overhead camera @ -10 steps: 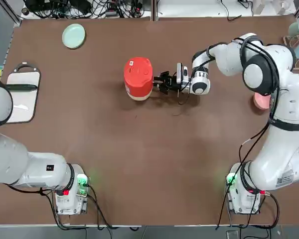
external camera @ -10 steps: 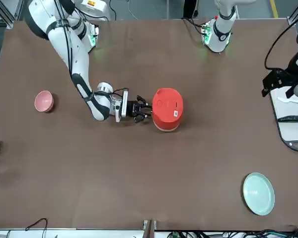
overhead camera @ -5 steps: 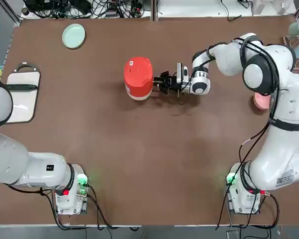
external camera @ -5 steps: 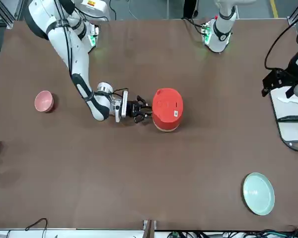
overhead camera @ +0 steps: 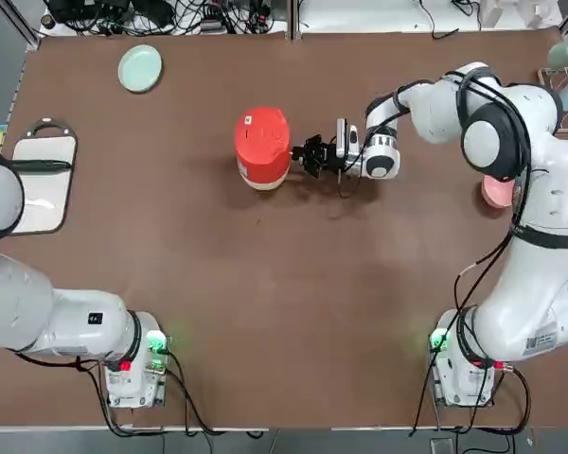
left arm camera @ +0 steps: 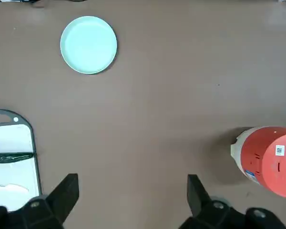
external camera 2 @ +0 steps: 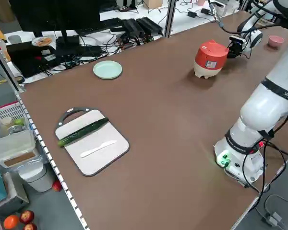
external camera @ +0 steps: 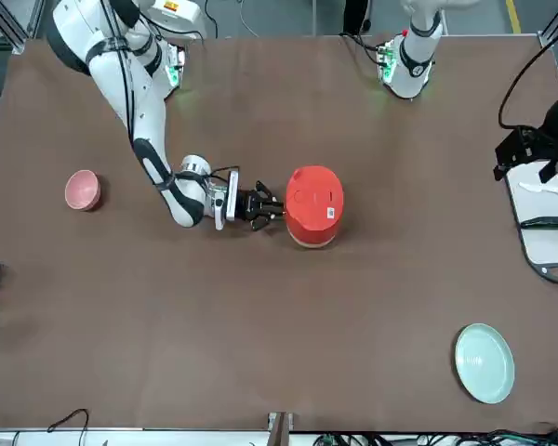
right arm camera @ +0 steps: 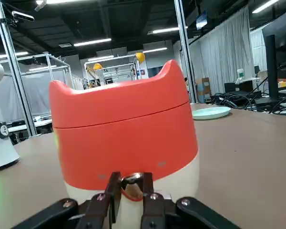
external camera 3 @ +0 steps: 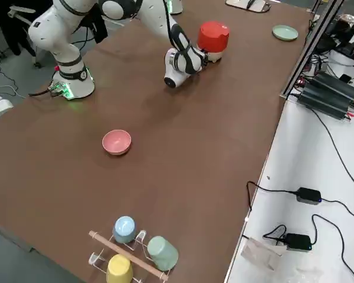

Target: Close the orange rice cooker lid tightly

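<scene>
The orange rice cooker (overhead camera: 262, 149) stands mid-table toward the far side, its lid (overhead camera: 263, 135) lying down on the body with a white sticker on top. In the right wrist view a thin seam runs between lid and body (right arm camera: 124, 138). My right gripper (overhead camera: 301, 155) lies level at the cooker's right side, low by the cream base. It is shut on a small tab (right arm camera: 131, 180) that sticks out of the cooker. My left gripper (left arm camera: 132, 180) hangs open, high over the table's left side, with nothing between its fingers.
A pale green plate (overhead camera: 139, 68) lies at the far left. A cutting board (overhead camera: 40, 180) with a cucumber and a knife sits at the left edge. A pink bowl (overhead camera: 497, 192) rests at the right, and a rack of cups (external camera 3: 130, 247) stands beyond it.
My right gripper's fingers have drawn together on the tab at the cooker's side. The cooker and my left arm have stayed where they were.
</scene>
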Controlling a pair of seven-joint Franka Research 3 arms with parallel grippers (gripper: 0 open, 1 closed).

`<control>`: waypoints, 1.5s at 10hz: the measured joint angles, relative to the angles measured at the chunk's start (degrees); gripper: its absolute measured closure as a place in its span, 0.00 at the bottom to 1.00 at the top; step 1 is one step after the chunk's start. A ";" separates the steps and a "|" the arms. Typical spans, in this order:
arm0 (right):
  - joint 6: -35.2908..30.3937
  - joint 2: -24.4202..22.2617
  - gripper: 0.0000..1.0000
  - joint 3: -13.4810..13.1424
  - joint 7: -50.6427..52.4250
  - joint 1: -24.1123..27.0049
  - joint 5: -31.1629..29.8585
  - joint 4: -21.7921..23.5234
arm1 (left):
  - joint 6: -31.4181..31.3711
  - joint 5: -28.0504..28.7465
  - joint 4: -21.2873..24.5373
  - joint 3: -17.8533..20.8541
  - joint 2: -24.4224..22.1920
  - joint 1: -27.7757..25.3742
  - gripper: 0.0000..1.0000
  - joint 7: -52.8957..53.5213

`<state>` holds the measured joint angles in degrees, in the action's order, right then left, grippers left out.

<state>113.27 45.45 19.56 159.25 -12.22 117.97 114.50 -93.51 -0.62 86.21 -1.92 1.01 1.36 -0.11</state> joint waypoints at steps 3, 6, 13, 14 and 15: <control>0.13 0.00 0.53 -0.03 -0.59 0.08 0.02 -0.03 | 0.00 1.88 -0.74 -0.67 -0.01 0.30 0.00 0.08; 1.12 -0.10 0.06 0.15 -0.57 2.04 0.09 -0.80 | 0.00 1.96 -0.91 -0.91 -0.01 0.15 0.00 0.08; 15.23 -10.29 0.00 1.76 -6.85 11.11 -25.22 -3.39 | 0.03 1.97 -0.92 -0.90 -0.01 0.08 0.00 0.11; 15.66 -10.86 0.00 1.76 -8.29 11.77 -28.20 -3.55 | 0.03 1.96 -0.92 -0.91 -0.01 0.08 0.00 0.11; 16.02 -10.93 0.00 1.76 -10.40 12.12 -31.30 -3.95 | 0.03 1.96 -0.92 -0.91 -0.01 0.08 0.00 0.11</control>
<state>129.29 34.53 21.32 148.85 -0.10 86.67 110.55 -93.48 1.34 85.29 -2.83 1.00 1.45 0.00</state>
